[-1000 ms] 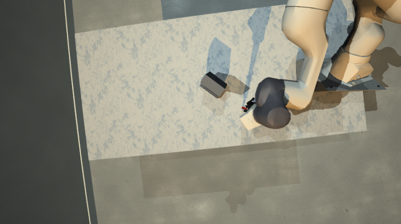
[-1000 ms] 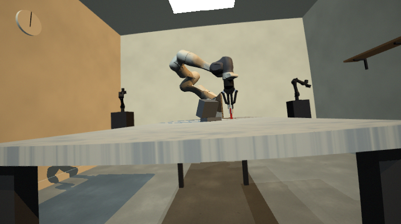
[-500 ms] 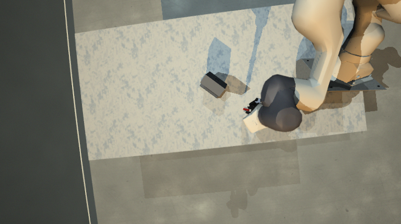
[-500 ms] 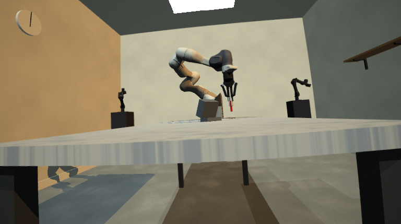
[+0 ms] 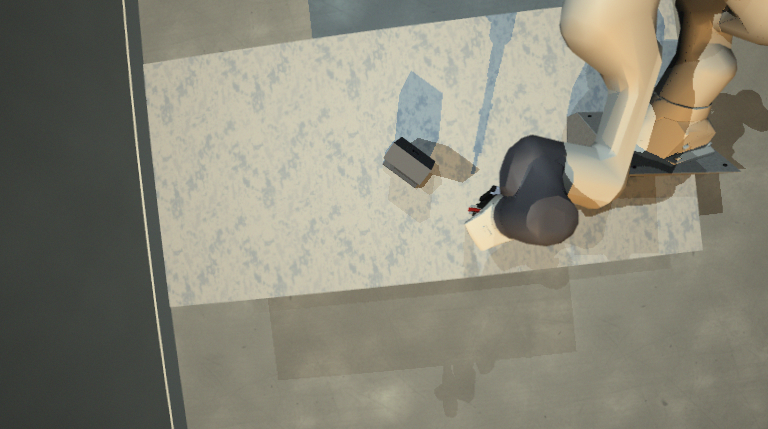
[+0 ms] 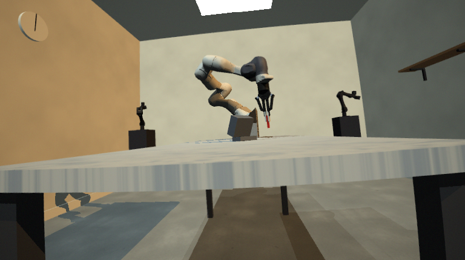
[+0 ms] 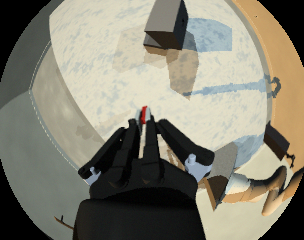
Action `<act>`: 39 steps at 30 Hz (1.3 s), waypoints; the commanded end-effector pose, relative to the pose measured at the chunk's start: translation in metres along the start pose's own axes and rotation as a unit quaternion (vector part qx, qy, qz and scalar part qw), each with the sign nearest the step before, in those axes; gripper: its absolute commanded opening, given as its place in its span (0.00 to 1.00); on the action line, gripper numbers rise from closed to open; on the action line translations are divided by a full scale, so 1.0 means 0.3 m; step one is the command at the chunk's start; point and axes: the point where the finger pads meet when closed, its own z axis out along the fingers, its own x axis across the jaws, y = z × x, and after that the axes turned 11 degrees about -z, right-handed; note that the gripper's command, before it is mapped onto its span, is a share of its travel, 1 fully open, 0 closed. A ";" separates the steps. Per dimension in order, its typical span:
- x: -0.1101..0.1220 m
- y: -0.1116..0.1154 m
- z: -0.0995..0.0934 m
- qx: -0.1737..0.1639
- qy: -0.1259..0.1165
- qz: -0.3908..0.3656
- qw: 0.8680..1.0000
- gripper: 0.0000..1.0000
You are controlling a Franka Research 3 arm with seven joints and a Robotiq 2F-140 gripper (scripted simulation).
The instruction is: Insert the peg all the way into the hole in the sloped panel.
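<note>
My gripper (image 6: 266, 117) is shut on the red peg (image 6: 267, 123) and holds it upright, clear above the table top. In the wrist view the peg (image 7: 144, 115) sticks out between the closed fingertips (image 7: 146, 127). From above, the peg (image 5: 474, 209) shows as a small red mark beside the wrist. The grey block with the sloped panel (image 5: 409, 161) stands on the table to the left of the gripper, apart from it. It also shows in the side view (image 6: 243, 126) and at the top of the wrist view (image 7: 167, 23). I cannot see the hole.
The robot base (image 5: 682, 158) stands at the right end of the marbled table (image 5: 362, 175). The arm's upper links (image 5: 617, 62) hang over that end. Two dark pedestals with small arms (image 6: 345, 125) (image 6: 141, 137) stand behind the table.
</note>
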 end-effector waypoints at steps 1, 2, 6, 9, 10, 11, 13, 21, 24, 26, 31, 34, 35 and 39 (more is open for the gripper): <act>-0.010 0.004 0.003 -0.008 -0.016 0.013 1.000 0.00; -0.010 0.006 0.005 -0.010 -0.019 0.015 1.000 0.00; -0.010 0.011 0.014 -0.019 -0.030 0.025 0.999 0.00; -0.009 0.015 0.019 -0.026 -0.039 0.032 0.998 0.00; -0.009 0.015 0.019 -0.026 -0.039 0.032 0.998 0.00; -0.009 0.015 0.019 -0.026 -0.039 0.032 0.998 0.00; -0.009 0.017 0.023 -0.030 -0.045 0.037 0.998 0.00; -0.008 0.025 0.035 -0.047 -0.068 0.057 0.995 0.00; -0.007 0.027 0.038 -0.053 -0.077 0.065 0.994 0.00; -0.007 0.029 0.040 -0.057 -0.083 0.070 0.992 0.00; -0.006 0.031 0.043 -0.063 -0.091 0.078 0.991 0.00; -0.005 0.032 0.045 -0.069 -0.100 0.086 0.989 0.00; -0.005 0.033 0.046 -0.071 -0.102 0.089 0.988 0.00; -0.003 0.034 0.048 -0.078 -0.114 0.100 0.985 0.00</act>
